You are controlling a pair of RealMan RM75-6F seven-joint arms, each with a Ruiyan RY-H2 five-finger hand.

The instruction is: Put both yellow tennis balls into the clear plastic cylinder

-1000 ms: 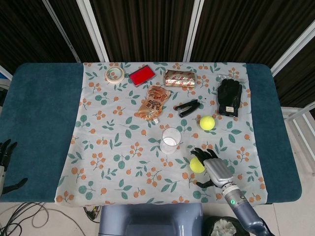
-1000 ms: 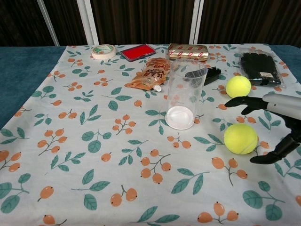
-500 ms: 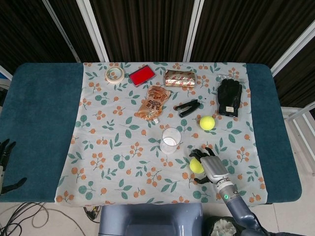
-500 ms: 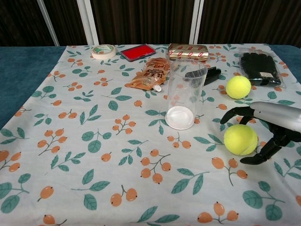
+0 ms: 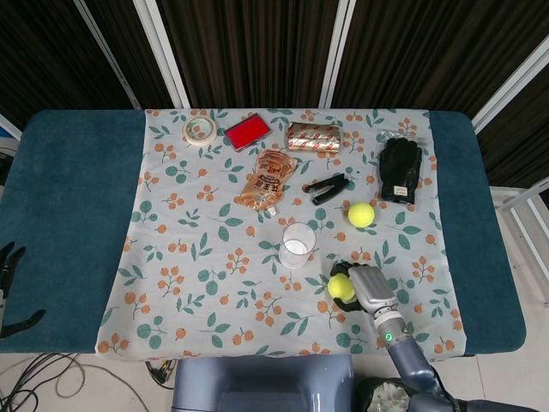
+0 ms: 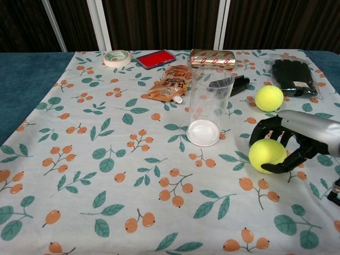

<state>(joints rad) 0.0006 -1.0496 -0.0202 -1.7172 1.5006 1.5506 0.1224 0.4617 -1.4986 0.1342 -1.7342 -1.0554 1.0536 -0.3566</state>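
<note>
The clear plastic cylinder (image 5: 297, 245) (image 6: 209, 107) stands upright near the middle of the floral cloth, with nothing inside it. My right hand (image 5: 365, 287) (image 6: 297, 139) grips one yellow tennis ball (image 5: 340, 287) (image 6: 267, 155), fingers wrapped over its top and thumb around its front, just right of the cylinder. The other yellow tennis ball (image 5: 361, 214) (image 6: 269, 98) lies free on the cloth farther back, near a black glove. My left hand (image 5: 9, 285) shows only at the left edge of the head view, off the table, fingers apart and holding nothing.
Along the back of the cloth lie a tape roll (image 5: 199, 130), a red case (image 5: 248, 131), a gold packet (image 5: 314, 136), a snack pouch (image 5: 269, 177), a black clip (image 5: 328, 187) and a black glove (image 5: 401, 168). Blue table (image 5: 69, 197) shows on both sides.
My right hand has closed around the nearer ball; its fingers went from spread beside the ball to wrapped over it, and ball and hand shifted slightly left.
</note>
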